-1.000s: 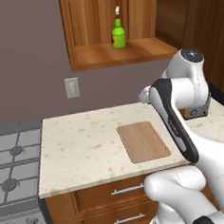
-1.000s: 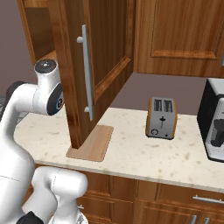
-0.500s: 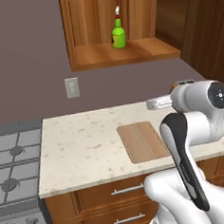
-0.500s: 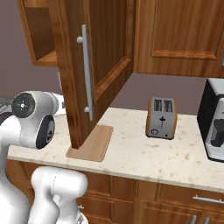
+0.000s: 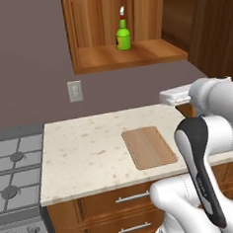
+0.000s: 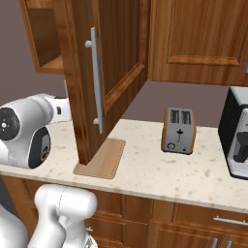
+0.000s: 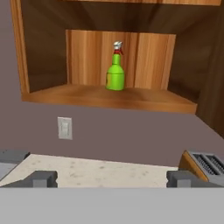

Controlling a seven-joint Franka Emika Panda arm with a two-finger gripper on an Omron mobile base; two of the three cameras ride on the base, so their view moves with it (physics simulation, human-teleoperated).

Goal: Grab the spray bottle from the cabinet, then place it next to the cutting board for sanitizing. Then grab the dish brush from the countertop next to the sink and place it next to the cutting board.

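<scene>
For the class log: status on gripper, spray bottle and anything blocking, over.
Gripper open, empty, aimed at cabinet. Spray bottle upright on shelf, untouched. Cabinet door open; path looks clear.

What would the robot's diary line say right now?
end effector: open, empty, facing cabinet | bottle: upright on shelf | board: bare on counter | step: reach for bottle

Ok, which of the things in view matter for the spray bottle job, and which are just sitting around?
For the job: spray bottle upright on the shelf of the open cabinet; cutting board on the countertop; open gripper.
Just there: toaster, stove, wall switch.
</scene>
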